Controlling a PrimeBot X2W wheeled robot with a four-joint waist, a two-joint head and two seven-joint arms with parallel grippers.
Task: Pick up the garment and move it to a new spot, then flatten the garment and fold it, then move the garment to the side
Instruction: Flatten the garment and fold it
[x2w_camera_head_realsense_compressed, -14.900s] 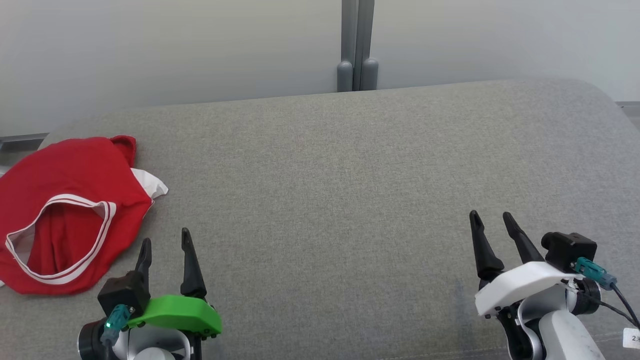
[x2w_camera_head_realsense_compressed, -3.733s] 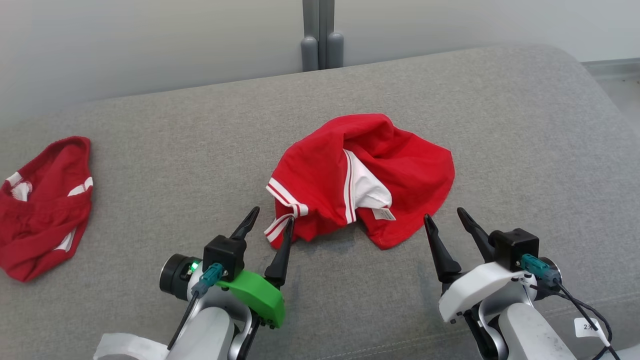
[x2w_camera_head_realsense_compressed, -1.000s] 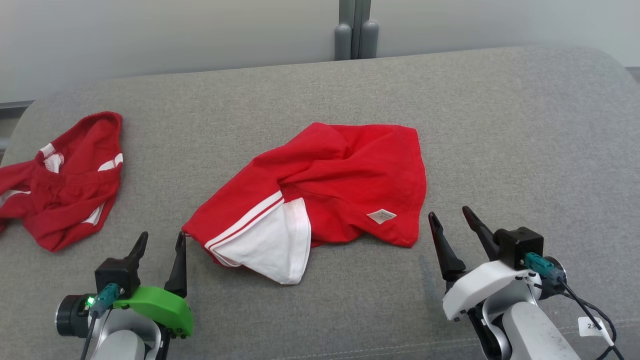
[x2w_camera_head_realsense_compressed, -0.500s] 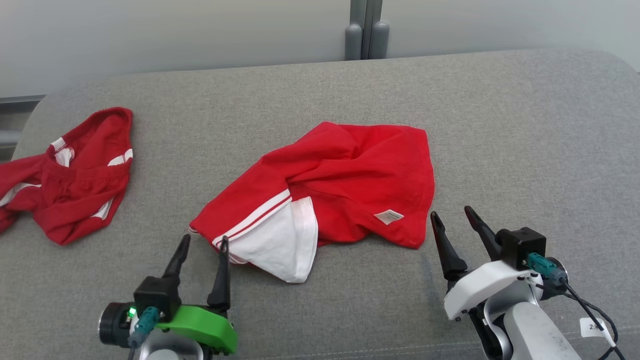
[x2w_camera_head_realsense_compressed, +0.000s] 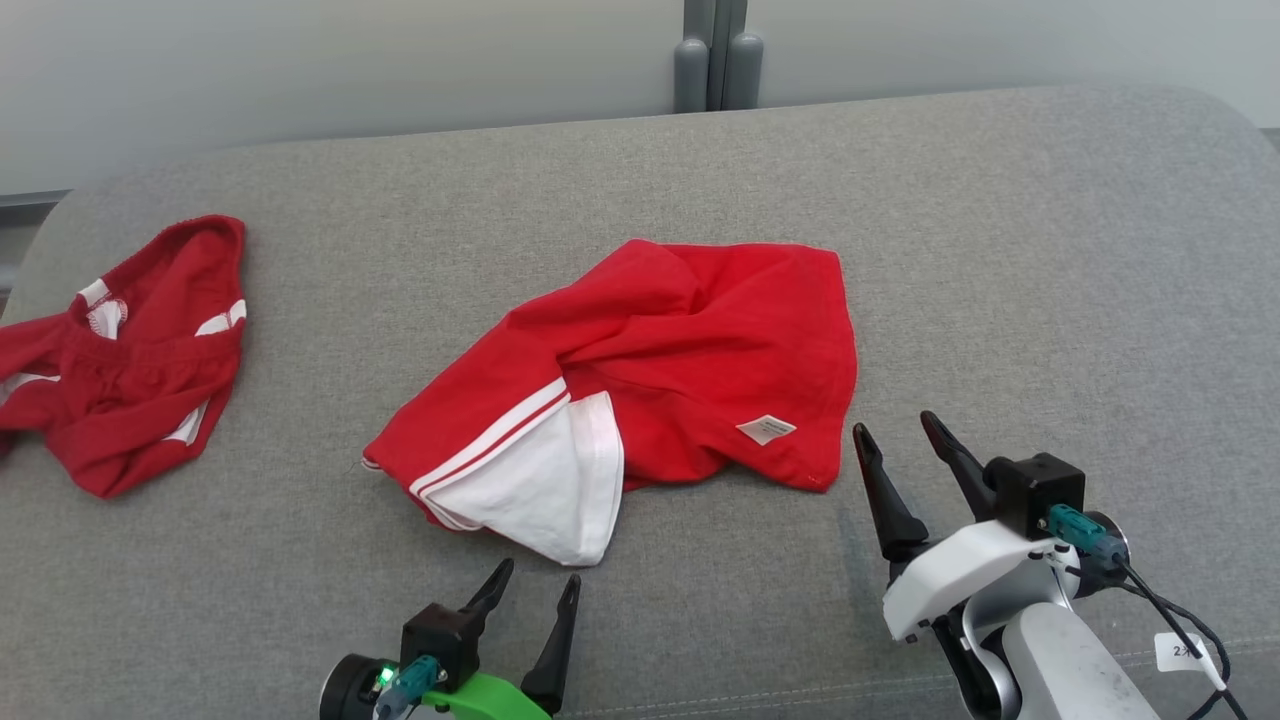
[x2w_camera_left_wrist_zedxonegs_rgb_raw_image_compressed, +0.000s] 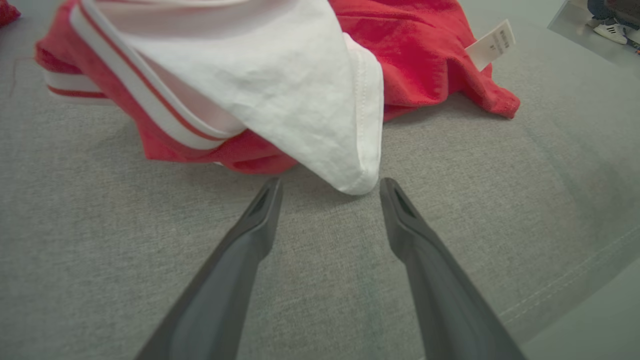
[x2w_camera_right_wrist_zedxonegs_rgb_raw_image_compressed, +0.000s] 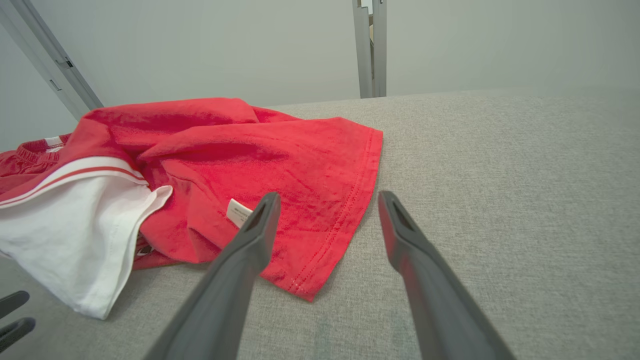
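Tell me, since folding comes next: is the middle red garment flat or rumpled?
Rumpled: the red garment bunches into twisted folds mid-body, its white panel flopped over the near edge.

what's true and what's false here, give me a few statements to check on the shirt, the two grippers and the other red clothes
1. The red shirt lies crumpled on the grey table. True.
2. The left gripper and right gripper are both open. True.
3. The left gripper holds the shirt's white flap. False: it holds nothing; the flap lies just ahead of it.
4. The other red clothes lie right of the shirt. False: the other red clothes lie to its left.
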